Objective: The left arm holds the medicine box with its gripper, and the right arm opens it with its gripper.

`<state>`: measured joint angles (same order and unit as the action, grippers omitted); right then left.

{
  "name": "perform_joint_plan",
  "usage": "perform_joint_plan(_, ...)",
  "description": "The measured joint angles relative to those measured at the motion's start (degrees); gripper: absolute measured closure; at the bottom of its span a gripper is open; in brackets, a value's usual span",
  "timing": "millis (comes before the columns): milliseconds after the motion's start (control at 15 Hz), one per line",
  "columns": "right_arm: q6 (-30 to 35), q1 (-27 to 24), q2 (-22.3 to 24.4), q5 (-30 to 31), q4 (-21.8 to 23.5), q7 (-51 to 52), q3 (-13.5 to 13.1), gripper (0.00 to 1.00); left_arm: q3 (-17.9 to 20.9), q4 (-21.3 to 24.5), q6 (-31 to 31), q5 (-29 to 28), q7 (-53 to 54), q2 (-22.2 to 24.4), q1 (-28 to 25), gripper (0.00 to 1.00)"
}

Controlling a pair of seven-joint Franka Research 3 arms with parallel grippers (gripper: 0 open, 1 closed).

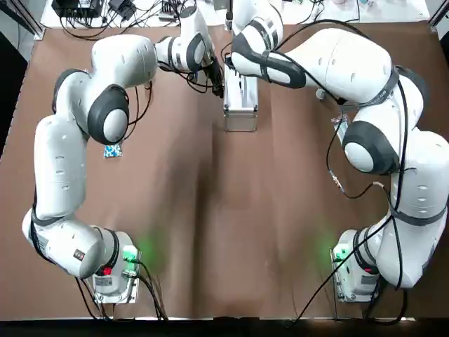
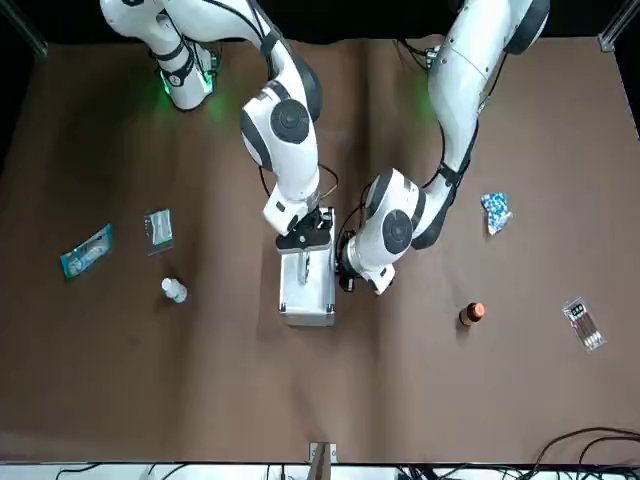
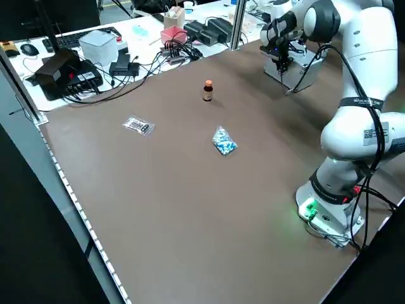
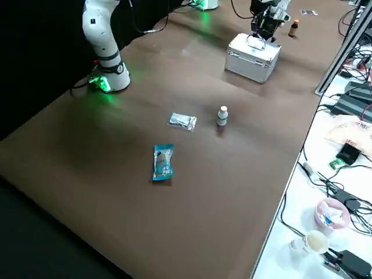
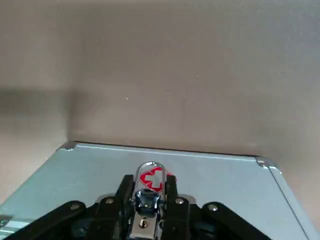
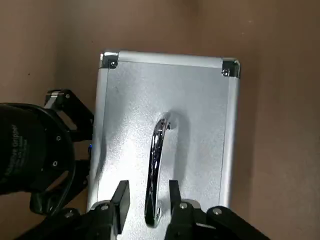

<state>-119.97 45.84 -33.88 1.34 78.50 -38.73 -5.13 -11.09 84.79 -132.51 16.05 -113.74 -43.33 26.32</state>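
The silver medicine box (image 1: 240, 107) lies flat at the far middle of the table, with a chrome handle (image 6: 157, 150) on its top face. My left gripper (image 5: 148, 189) is pressed against the box's left side wall (image 2: 345, 268). It is shut on the latch with the red cross (image 5: 152, 178). My right gripper (image 6: 147, 192) hangs just above the box top (image 2: 309, 236). It is open, and its fingers (image 6: 120, 194) straddle the near end of the handle with a gap on each side. The lid is closed.
In the front view a white bottle (image 2: 174, 290), a silver sachet (image 2: 158, 228) and a blue packet (image 2: 85, 250) lie on my right side. A brown bottle (image 2: 472, 314), a blue-white pouch (image 2: 495, 211) and a clear packet (image 2: 583, 324) lie on my left side.
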Motion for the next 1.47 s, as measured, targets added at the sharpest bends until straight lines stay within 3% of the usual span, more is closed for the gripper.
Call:
perform_joint_plan(600, -0.01, 0.04, -1.44, 0.04, -0.02, -1.35, -0.11, 0.67, 0.00, -0.01, 0.00, 0.00, 0.02, 0.00, -0.01, 0.70)
perform_joint_plan(667, 0.00, 0.04, -1.44, 0.04, -0.02, -1.41, -0.13, 0.73, 0.00, -0.01, 0.00, 0.00, 0.05, 0.00, -0.01, 0.70)
perform_joint_plan(800, 0.03, 0.03, -1.44, 0.04, -0.02, -1.47, -0.27, 0.75, 0.00, -0.01, 0.00, 0.00, 0.05, 0.00, -0.01, 0.70)
perform_joint_plan(933, 0.39, 0.01, -1.42, 0.01, -0.12, -2.97, -0.39, 0.88, 0.02, -0.02, 0.00, 0.00, 0.05, -0.01, -0.02, 0.70)
perform_joint_plan(1467, 3.64, -2.12, -1.35, -2.34, -1.45, -4.20, 0.19, 0.88, -0.06, -0.22, 0.00, 0.00, 0.07, -0.01, -0.02, 0.70)
